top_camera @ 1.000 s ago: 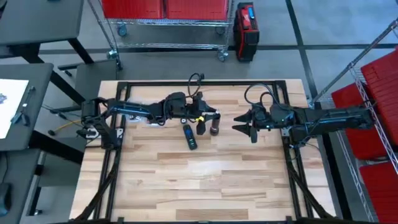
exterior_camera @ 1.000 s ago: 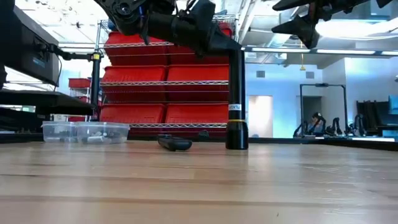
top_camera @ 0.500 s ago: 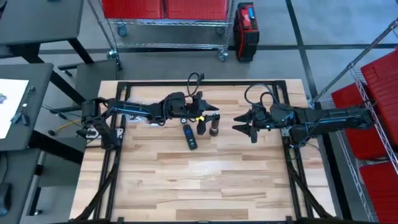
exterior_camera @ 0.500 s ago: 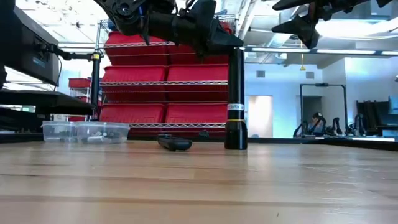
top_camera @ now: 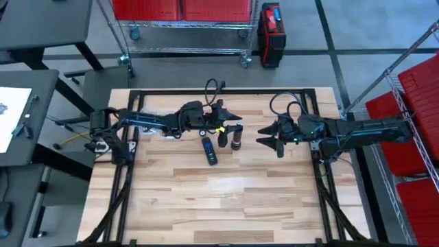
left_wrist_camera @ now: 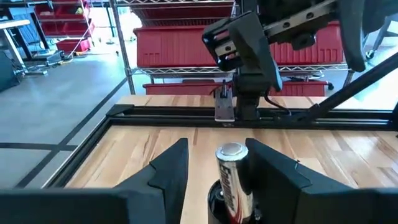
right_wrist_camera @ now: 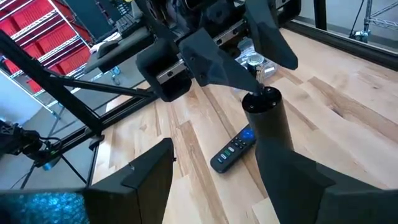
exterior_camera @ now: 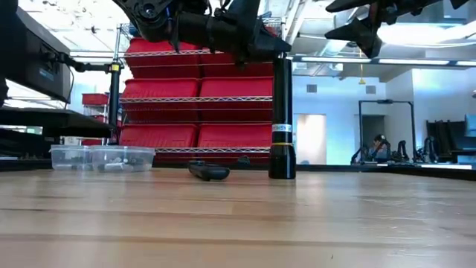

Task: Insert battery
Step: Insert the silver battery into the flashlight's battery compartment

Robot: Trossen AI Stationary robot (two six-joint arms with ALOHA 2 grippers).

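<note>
Our left gripper (left_wrist_camera: 214,171) hangs with its fingers spread directly over the upright black flashlight (exterior_camera: 282,119), which stands at the far middle of the table (top_camera: 233,199). A battery (left_wrist_camera: 231,177) stands on end in the flashlight's open mouth, between the fingers and, as far as we can tell, touching one of them; its long axis is vertical, so we judge seating it calls for a straight downward press. Our right gripper (top_camera: 269,143) waits open to the right, raised off the table, with the remote control (top_camera: 208,150) lying left of the flashlight.

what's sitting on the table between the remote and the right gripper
The upright black flashlight stands between the remote and the right gripper, a battery poking from its top. The high view shows this; otherwise the wood there is bare.
</note>
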